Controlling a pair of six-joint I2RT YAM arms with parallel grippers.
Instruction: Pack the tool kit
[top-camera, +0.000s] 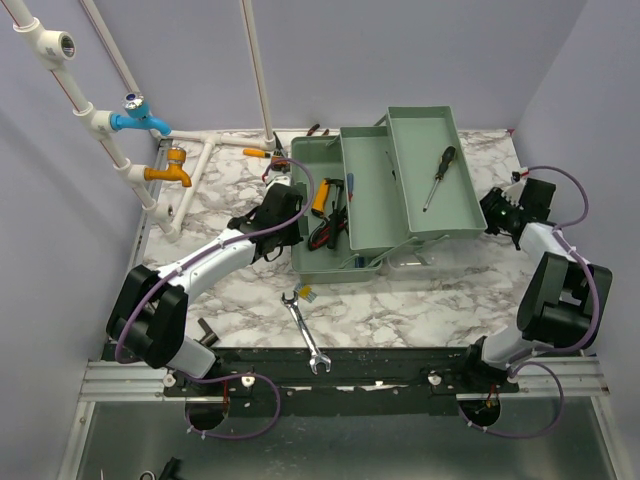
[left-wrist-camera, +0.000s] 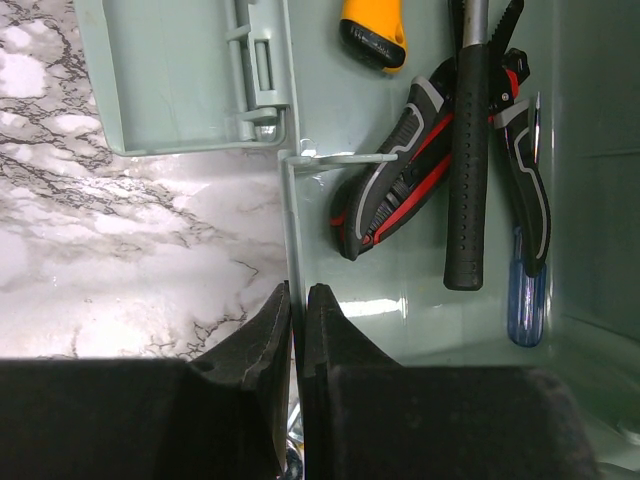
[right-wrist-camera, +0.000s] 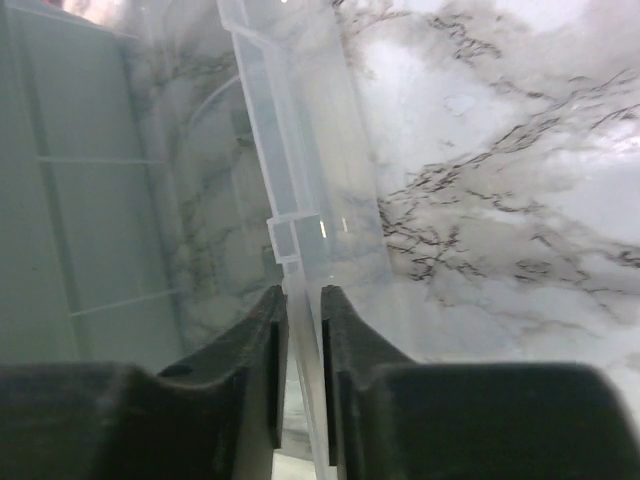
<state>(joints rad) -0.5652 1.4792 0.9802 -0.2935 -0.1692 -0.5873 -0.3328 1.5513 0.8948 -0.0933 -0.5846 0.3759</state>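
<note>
The chief risk was at the translucent lid (right-wrist-camera: 320, 150). The right claw (right-wrist-camera: 304, 330) had only a thin rim of it, with narrow jaws on either side of that edge. If the lid were swung from so slight a hold, it could slip out and drop. The tray (top-camera: 400, 215) looked likely to obstruct closing. It sat raised over the toolbox's right half with a screwdriver (top-camera: 438, 178) lying loose in it. A lid brought over it might jam on the tray or shake the screwdriver off.

A second risk was the toolbox (top-camera: 340, 272) itself sliding or twisting on the desk (top-camera: 400, 310) if the two arms pulled unevenly. The left claw (left-wrist-camera: 297, 320) was pinched shut on the toolbox's left wall near its front corner, with one finger inside and one outside, apparently bracing it.

A wrench (top-camera: 303, 330) lay on the desk in front of the toolbox, apart from it and out of reach of both claws, so the packing looked unfinished. The pliers (left-wrist-camera: 400, 170) and other handled tools lay inside the toolbox, just beyond the left claw. The lid hung off the toolbox's right front, and the right claw was at its outer edge.
</note>
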